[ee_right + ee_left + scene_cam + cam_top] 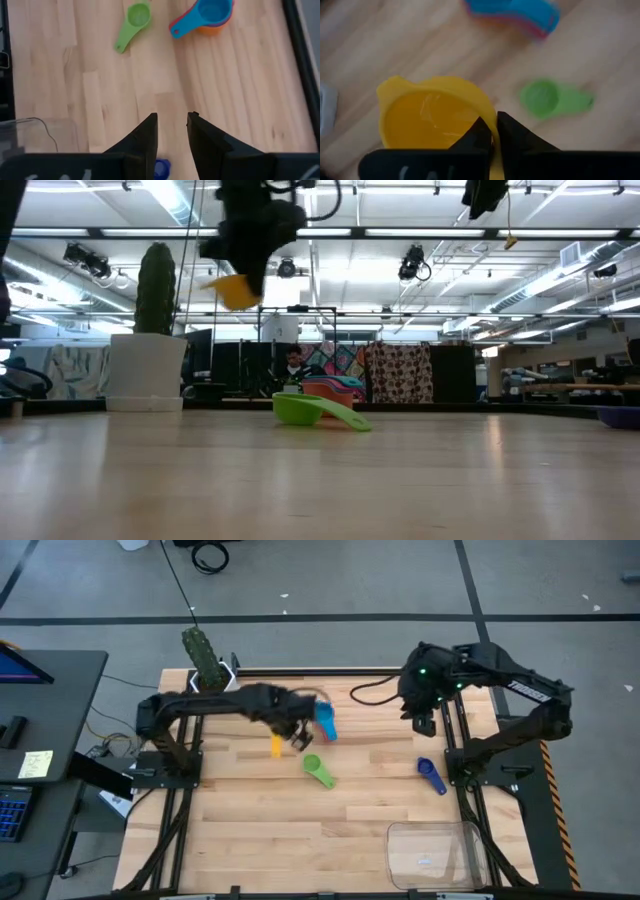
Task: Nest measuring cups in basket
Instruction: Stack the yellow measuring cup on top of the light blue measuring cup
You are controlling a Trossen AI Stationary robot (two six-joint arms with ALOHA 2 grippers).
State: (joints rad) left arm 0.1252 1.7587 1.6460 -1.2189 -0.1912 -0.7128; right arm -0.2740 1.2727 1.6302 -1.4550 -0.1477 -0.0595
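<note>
My left gripper (293,735) hangs high over the table's middle, shut on a yellow measuring cup (430,115) that shows lifted in the low view (235,290). A green cup (318,771) lies on the wood just nearer. A stack of cups with a light blue one on top (325,720) sits just to the right of my left gripper. A dark blue cup (432,776) lies at the right. The clear basket (435,850) stands at the near right corner. My right gripper (172,120) hovers open over the right side, above the dark blue cup (161,170). My left gripper pinches the yellow cup's wall at the rim (493,137), one finger (477,132) on the inner side and the other (517,142) on the outer side. The fingers come steeply from above. The cup hangs clear of the table, mouth up and slightly tilted.
A white pot with a green cactus (205,660) stands at the table's far left corner. Bare wood lies between the green cup and the basket. A black frame runs along the table's edges (460,790).
</note>
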